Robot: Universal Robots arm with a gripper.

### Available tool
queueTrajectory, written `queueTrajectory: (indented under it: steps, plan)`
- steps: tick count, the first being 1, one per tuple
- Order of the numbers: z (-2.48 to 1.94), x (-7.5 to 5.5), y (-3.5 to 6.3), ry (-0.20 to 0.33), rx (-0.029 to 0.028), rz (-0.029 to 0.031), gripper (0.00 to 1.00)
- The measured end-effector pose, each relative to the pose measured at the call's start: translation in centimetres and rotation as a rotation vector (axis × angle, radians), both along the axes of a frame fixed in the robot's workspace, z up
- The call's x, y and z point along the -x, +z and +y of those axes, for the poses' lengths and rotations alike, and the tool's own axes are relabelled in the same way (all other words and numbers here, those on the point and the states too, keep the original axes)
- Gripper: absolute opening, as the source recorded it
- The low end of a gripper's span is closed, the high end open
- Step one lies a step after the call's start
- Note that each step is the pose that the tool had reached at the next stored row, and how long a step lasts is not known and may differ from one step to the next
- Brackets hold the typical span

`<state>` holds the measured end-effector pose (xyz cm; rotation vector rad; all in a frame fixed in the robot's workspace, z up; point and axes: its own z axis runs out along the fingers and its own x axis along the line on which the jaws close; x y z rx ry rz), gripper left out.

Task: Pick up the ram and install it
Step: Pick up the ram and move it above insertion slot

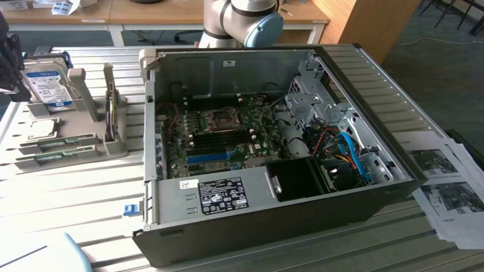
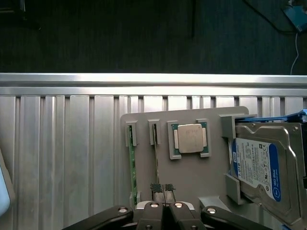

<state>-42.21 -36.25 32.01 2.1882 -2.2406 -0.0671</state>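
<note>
Two ram sticks (image 1: 54,144) sit on edge in narrow slots of a grey holder (image 1: 113,148), at the exterior view's left, on the slatted metal table (image 1: 68,198). In the wrist view they run side by side, one green edge (image 2: 132,167) and a thinner line (image 2: 155,153) next to it.

One silver processor (image 2: 191,139) lies flat in its own recess just beside them. One hard drive (image 2: 261,167) stands in the same holder. Its blue-and-white label carries letters that look like "WD", and the rest of the print is too fine to read.

The gripper (image 2: 162,188) hangs over the holder, clenched with its pads pressed together and nothing between them. It is well above the sticks and touches neither.

One open computer case (image 1: 393,130) fills the middle of the exterior view, its motherboard (image 1: 226,136) exposed with one blue slot (image 1: 208,157). One black-and-white sticker (image 1: 219,195) on the case has unreadable marks. The arm (image 1: 234,20) rises behind the case.

Several printed sheets (image 1: 446,181) lie at the exterior view's right.
</note>
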Motion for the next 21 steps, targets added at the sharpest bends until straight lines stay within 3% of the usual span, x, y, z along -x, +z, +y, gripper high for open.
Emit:
queueTrajectory:
  steps: [21]
  plan:
    - [0.00, 0.0, -2.60, 0.000, 0.0000, 0.0000, 0.09]
